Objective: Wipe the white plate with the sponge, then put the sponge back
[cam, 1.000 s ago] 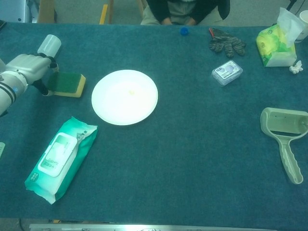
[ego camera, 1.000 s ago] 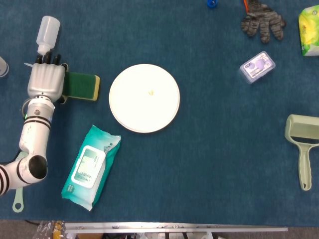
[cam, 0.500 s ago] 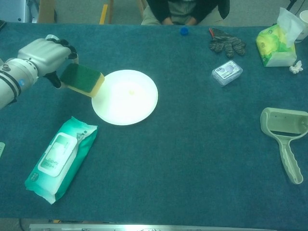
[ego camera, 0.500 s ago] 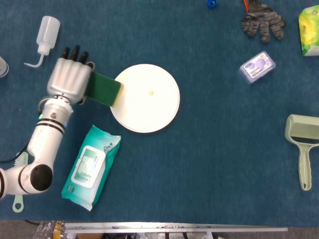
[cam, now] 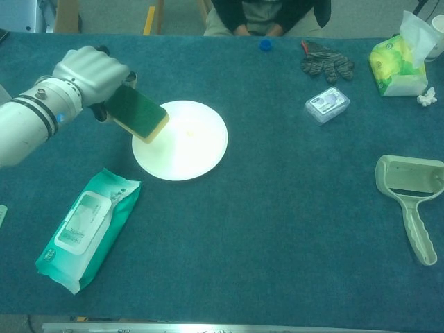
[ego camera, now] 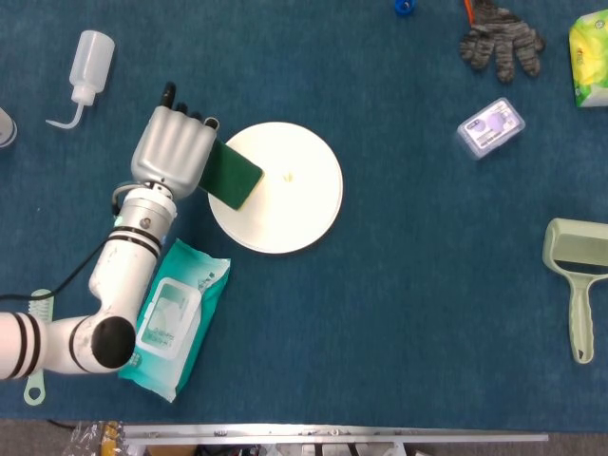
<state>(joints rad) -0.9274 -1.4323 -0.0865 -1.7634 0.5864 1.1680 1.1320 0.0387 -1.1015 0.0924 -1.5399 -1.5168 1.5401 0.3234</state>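
Head view: white plate (ego camera: 280, 190) carries a small yellow speck; left hand (ego camera: 171, 150) grips the green sponge (ego camera: 230, 176), now carried from the desk (ego camera: 399, 285) over the plate's left rim.

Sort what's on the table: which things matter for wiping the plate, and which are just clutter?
For the job: sponge, held by the left robot hand; white plate.

Lying about: wet wipes pack, squeeze bottle, glove, small clear case, lint roller, yellow packet.

I see the green-and-yellow sponge (ego camera: 231, 176) tilted, green side up, over the left edge of the round white plate (ego camera: 285, 195).
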